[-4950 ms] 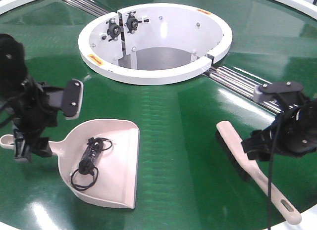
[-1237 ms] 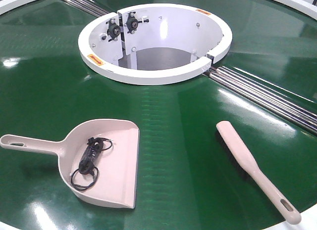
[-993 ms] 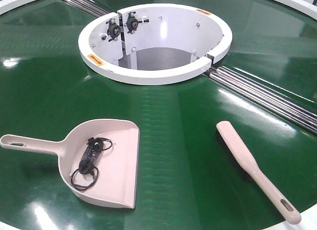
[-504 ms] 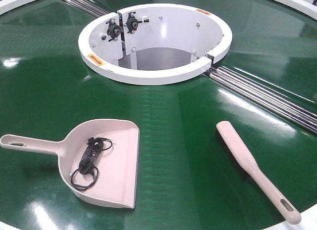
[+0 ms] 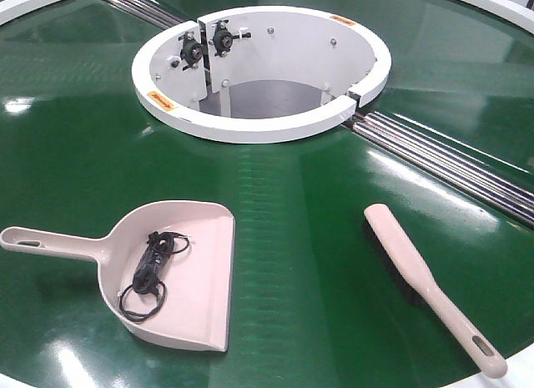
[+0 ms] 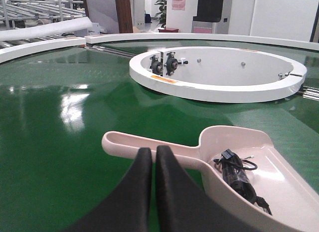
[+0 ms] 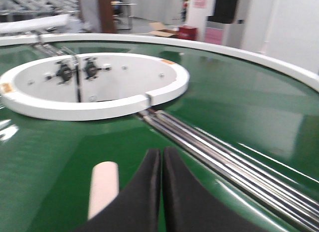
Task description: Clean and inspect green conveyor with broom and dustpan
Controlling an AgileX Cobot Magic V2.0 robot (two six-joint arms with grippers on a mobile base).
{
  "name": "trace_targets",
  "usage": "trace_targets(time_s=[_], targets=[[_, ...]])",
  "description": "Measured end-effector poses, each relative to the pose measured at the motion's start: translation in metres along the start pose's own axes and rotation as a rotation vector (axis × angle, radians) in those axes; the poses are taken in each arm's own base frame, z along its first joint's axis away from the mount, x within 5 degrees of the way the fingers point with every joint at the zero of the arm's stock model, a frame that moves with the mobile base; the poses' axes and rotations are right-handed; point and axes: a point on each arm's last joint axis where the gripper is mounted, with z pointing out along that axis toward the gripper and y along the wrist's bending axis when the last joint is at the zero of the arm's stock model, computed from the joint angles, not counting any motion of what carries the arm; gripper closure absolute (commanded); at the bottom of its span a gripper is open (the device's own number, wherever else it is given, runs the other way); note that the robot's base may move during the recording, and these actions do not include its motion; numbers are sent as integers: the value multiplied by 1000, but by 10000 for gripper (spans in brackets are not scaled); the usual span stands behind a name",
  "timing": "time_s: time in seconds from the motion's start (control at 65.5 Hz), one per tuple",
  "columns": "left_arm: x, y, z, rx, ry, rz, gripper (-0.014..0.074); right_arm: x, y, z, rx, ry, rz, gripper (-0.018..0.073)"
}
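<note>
The green conveyor fills the front view around its white hub opening. On it at the lower left lies the beige-pink dustpan, handle pointing left, with a black coiled cable piece inside. At the lower right lies the broom, bristles down. Neither gripper appears in the front view. In the left wrist view my left gripper is shut and empty, its tips just short of the dustpan handle. In the right wrist view my right gripper is shut and empty, with the broom tip to its left.
Chrome roller strips run from the hub toward the right edge, and another set runs to the upper left. The conveyor's white outer rim curves round the far side. Racks and cartons stand in the room beyond.
Both arms, seen beside the dustpan and the broom 4.9 s ago, have withdrawn from the front view. Over the last second nothing has moved.
</note>
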Motion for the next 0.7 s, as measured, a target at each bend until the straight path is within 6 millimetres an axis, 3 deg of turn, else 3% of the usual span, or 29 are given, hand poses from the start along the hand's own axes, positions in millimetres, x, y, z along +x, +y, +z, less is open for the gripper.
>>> trace_targets(time_s=[0.382,0.703], targets=[[0,0,0,0,1,1,603,72,3,-7,34,18,46,568],[0,0,0,0,1,2,603,77,4,-7,35,30,82,568]])
